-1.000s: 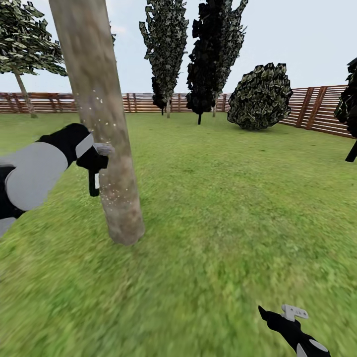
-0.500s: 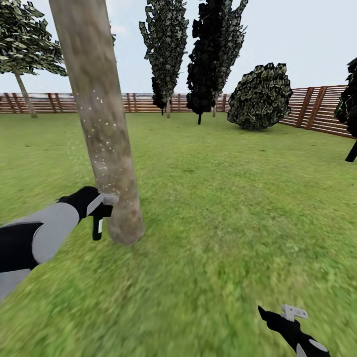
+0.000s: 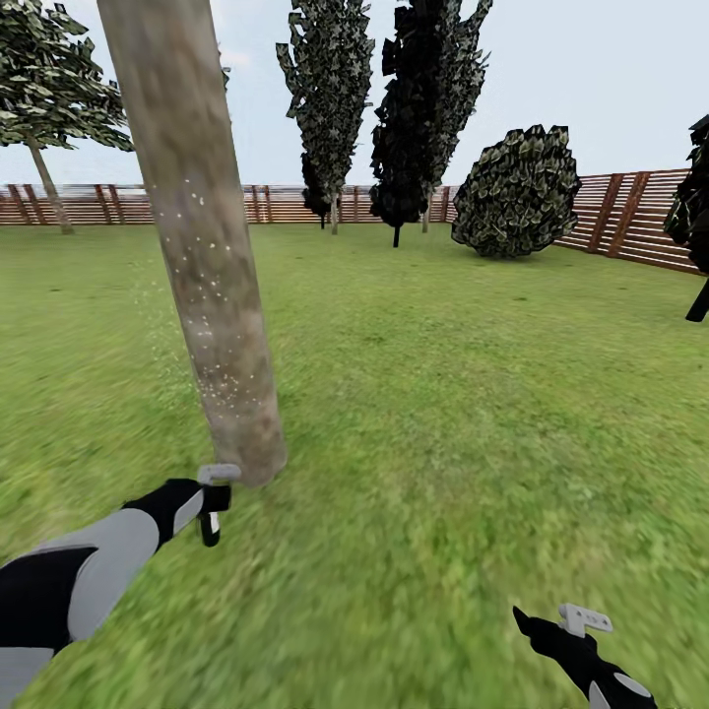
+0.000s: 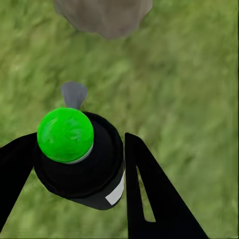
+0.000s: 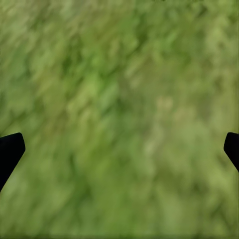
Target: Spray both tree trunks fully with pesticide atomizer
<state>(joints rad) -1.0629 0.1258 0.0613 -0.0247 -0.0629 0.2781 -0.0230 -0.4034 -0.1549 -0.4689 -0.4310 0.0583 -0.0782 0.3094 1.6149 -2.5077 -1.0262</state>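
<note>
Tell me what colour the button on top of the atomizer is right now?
Bright green, on the atomizer with its black body, held in the left gripper; clearest in the left wrist view.

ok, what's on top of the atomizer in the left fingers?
A bright green round cap tops the black atomizer, a grey nozzle ahead of it. Its underside is hidden.

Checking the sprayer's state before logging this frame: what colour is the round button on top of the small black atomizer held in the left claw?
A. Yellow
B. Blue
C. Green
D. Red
C. In the left wrist view a bright green dome caps the small black pesticide atomizer gripped between the black fingers of the left claw, pointed at the base of the mottled grey-brown tree trunk.
</note>
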